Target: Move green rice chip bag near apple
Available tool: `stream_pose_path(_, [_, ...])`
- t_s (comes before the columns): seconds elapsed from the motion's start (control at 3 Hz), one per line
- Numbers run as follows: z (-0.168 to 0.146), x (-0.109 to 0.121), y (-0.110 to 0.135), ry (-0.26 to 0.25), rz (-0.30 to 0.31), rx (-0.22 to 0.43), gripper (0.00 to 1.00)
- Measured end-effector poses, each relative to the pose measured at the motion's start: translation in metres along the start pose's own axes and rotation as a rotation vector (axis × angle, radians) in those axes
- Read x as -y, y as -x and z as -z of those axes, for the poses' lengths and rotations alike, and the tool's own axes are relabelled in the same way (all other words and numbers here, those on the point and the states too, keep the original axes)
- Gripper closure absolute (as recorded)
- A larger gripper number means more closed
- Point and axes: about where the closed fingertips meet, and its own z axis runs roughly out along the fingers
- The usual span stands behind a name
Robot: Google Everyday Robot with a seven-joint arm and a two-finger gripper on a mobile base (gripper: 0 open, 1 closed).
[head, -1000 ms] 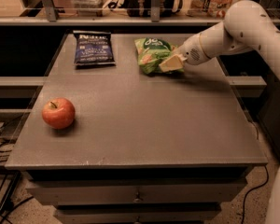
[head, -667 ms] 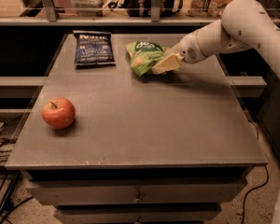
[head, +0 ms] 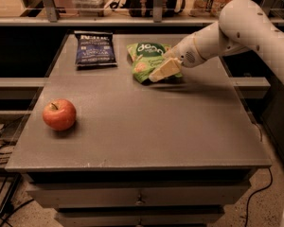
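Arm extended from right; gripper (head: 160,73) closing on green rice chip bag (head: 146,53).

Tabletop (head: 180,126) carries three things. Apple (head: 59,114) sits front left, near the left edge, well apart from both bags. Snack bag (head: 94,48) lies flat at back left, near the rear edge. Rice chip bag (head: 144,60) is at back centre, just right of the snack bag without touching it, behind and right of the apple. Claw (head: 163,70) is at the rice chip bag's front-right edge, closing on it, over the back-centre tabletop. Arm (head: 227,32) reaches in from the right, past the right rear corner. Shelf (head: 132,19) runs behind the tabletop. Drawer (head: 139,197) sits under the front edge. Cables (head: 0,141) lie on the floor, left.
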Motion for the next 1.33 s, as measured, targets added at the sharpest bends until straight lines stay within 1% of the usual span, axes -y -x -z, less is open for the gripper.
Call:
stream_pose_path(0.33, [-0.0077, 0.0033, -0.0121, -0.002, -0.011, -0.015, 0.61])
stream_pose_path(0.67, [-0.0074, 0.0037, -0.012, -0.004, -0.012, -0.017, 0.84])
stream_pose_path(1.0, [-0.0062, 0.0038, -0.0106, -0.004, -0.012, -0.017, 1.0])
stream_pose_path(1.33, [-0.0061, 0.0038, -0.0105, -0.004, -0.011, -0.017, 1.0])
